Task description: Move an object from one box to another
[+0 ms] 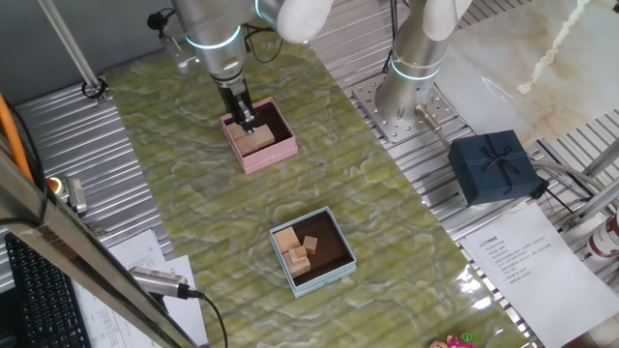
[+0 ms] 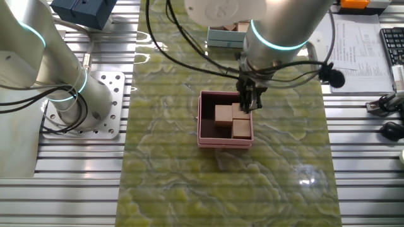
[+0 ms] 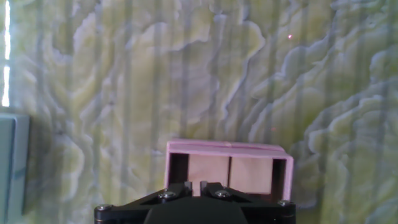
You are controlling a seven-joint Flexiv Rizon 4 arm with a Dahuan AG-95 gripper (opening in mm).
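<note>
The pink box (image 1: 280, 153) stands at the far end of the green mat and holds three pale tan wooden cubes (image 1: 256, 143). It also shows in the other fixed view (image 2: 203, 126), with the cubes (image 2: 223, 115) packed to its right side. My gripper (image 1: 248, 120) hangs just above the cubes at the box's edge (image 2: 250, 106). Its jaws stand nearly together with nothing seen between them. In the hand view the gripper (image 3: 200, 185) is right over the pink box (image 3: 229, 148) and two cubes (image 3: 250, 175). The light blue-green box (image 1: 334, 275) holds small pale tan blocks.
A navy gift box with a bow (image 1: 493, 164) sits on the metal table to the right. A second arm's base (image 1: 411, 77) stands behind the mat. Papers, a keyboard and cables lie at the table edges. The blue-green box's edge (image 3: 12, 162) shows at the hand view's left.
</note>
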